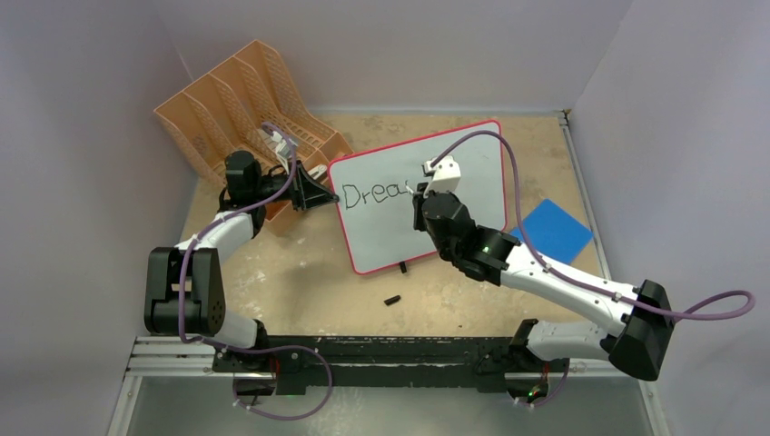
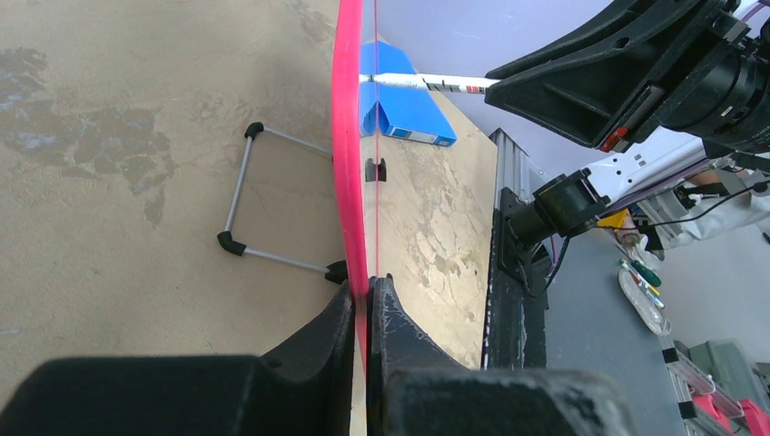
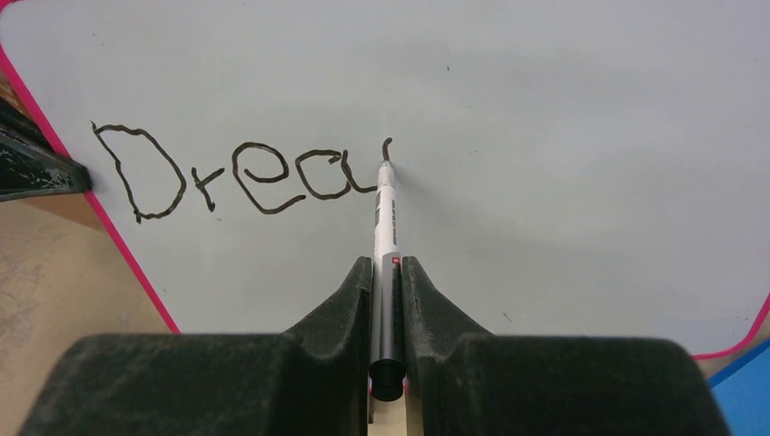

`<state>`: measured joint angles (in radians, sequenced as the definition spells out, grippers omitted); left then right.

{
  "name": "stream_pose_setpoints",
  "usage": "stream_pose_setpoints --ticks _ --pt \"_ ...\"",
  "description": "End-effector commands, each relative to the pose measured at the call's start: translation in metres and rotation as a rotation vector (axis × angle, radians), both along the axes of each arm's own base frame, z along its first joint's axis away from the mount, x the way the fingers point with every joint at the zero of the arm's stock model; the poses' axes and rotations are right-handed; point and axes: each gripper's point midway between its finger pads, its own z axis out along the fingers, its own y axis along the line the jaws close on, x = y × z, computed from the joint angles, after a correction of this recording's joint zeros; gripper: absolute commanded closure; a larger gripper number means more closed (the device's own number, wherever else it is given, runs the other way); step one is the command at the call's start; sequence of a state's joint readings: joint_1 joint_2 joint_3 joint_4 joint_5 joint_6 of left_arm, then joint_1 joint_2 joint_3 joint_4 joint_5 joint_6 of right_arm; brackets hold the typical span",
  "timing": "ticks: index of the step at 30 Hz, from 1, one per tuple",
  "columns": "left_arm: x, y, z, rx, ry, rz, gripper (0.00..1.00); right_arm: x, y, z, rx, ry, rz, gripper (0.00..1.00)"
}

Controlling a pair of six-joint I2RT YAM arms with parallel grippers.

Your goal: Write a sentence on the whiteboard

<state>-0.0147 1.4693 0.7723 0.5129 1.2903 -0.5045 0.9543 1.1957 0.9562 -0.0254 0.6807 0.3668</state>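
The whiteboard (image 1: 386, 238) stands propped on the table, white with a red-pink frame. My left gripper (image 1: 320, 193) is shut on its left edge; in the left wrist view the jaws (image 2: 368, 283) pinch the red frame (image 2: 346, 136). On the board (image 3: 563, 136), the sentence (image 3: 238, 177) reads "Drea" in black, followed by a short upright stroke. My right gripper (image 3: 387, 265) is shut on a black-and-white marker (image 3: 388, 222), whose tip touches the board at the foot of that stroke. From above, the right gripper (image 1: 425, 202) sits over the board's middle.
An orange file organizer (image 1: 245, 100) stands at the back left, close behind the left gripper. A blue square pad (image 1: 554, 229) lies right of the board. A small black cap (image 1: 392, 300) lies in front of it. A wire stand leg (image 2: 238, 195) sticks out behind the board.
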Motion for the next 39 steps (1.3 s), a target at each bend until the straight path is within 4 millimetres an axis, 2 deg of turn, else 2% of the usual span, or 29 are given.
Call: stream_pose_setpoints --ticks 1,14,17,23,26,39 --pt "-0.005 -0.005 0.016 0.002 -0.099 -0.049 1.0 -0.006 -0.006 -0.011 -0.008 0.043 -0.003 1.0" --pt "-0.005 -0.005 0.016 0.002 -0.099 -0.048 1.0 -0.009 -0.008 -0.018 -0.015 0.067 -0.001 1.0" --pt "-0.005 -0.005 0.016 0.003 -0.097 -0.048 1.0 -0.008 -0.008 -0.01 0.004 0.051 -0.004 1.0" --pt "-0.005 -0.005 0.016 0.003 -0.099 -0.049 1.0 -0.008 -0.009 0.021 0.073 -0.021 0.002 1.0" --pt "-0.005 -0.005 0.016 0.003 -0.099 -0.049 1.0 -0.006 -0.009 0.029 0.083 -0.047 -0.002 1.0" --pt "-0.005 -0.006 0.016 0.004 -0.1 -0.049 1.0 0.002 -0.002 0.023 0.067 -0.057 -0.006 1.0"
